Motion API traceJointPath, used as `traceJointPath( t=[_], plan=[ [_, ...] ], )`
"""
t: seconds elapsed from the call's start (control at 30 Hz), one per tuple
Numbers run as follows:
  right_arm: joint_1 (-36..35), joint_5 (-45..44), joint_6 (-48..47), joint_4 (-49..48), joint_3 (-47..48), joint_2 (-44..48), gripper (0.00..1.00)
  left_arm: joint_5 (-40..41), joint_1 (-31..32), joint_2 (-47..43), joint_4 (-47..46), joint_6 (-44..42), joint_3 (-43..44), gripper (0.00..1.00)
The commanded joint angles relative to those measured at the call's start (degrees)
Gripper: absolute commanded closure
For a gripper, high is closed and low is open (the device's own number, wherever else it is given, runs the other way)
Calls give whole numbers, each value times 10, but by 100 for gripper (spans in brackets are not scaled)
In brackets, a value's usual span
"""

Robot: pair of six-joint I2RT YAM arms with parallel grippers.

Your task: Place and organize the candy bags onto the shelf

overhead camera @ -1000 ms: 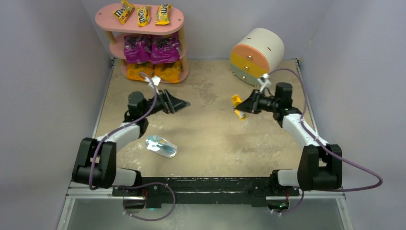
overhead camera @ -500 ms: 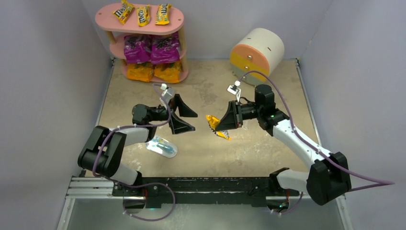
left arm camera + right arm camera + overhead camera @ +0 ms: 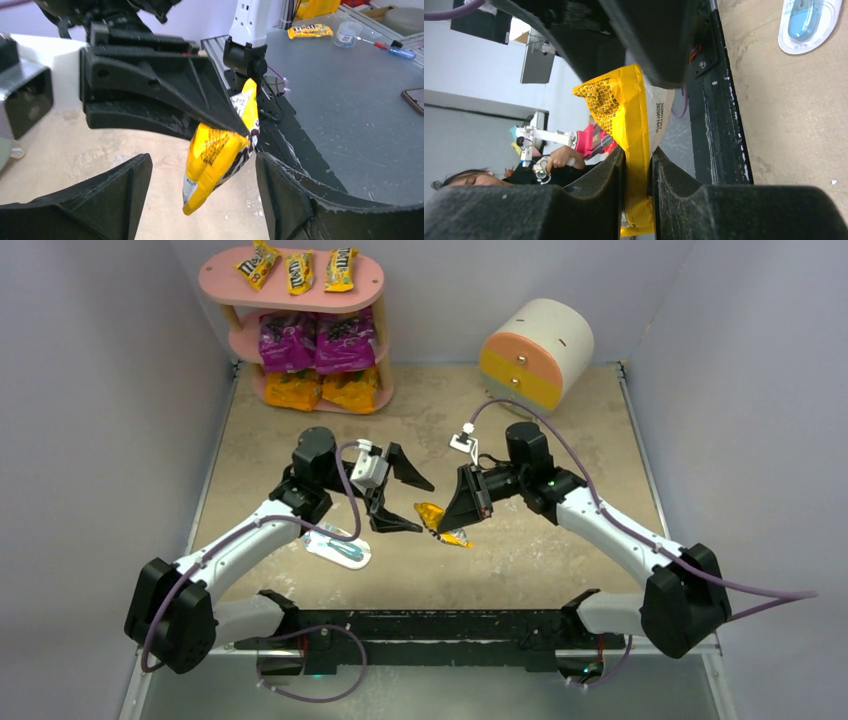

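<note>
The right gripper [image 3: 450, 520], pinching the small yellow candy pack [image 3: 220, 155], has carried it left to mid-table, and the left gripper [image 3: 413, 502] has swung in beside it with fingers spread, suggesting a handover toward the far-left shelf [image 3: 215, 280].

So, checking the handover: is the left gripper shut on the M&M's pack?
No, the left gripper stands wide open, clear of the M&M's pack; only the right gripper pinches it.

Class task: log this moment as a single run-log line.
right pincer: shut on M&M's pack | left pincer: open around pack | shelf: seven bags placed | phase: likely handover
</note>
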State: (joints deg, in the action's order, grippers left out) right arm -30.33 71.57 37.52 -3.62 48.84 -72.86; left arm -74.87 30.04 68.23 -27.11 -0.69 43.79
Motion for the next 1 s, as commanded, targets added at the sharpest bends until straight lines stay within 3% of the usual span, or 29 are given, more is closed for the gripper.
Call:
traceJointPath(
  t=[0.0,0.07,0.23,0.33,0.43,0.57,0.63,0.73,0.97],
  plan=[
    [-5,14,-5,9,36,5,75,-29,1,2,187,-174,33,22],
    [-5,7,-6,17,36,7,74,-22,1,2,200,-181,32,24],
    [-5,0,-17,42,40,2,74,-23,2,24,205,-170,48,49],
    [-6,-9,-24,61,41,5,74,-25,4,28,207,-162,55,58],
    [-6,-11,-40,85,46,-1,74,-25,6,16,208,-165,52,58],
    [-6,-15,-38,96,48,-9,75,-23,8,-10,221,-186,48,37],
    [-6,-16,-37,99,50,-12,75,-16,9,-17,244,-204,51,33],
    [-6,-16,-34,97,53,-14,76,-14,9,-19,265,-231,55,33],
    [-8,-19,-10,74,57,-15,76,-24,14,3,335,-275,87,44]
  ],
)
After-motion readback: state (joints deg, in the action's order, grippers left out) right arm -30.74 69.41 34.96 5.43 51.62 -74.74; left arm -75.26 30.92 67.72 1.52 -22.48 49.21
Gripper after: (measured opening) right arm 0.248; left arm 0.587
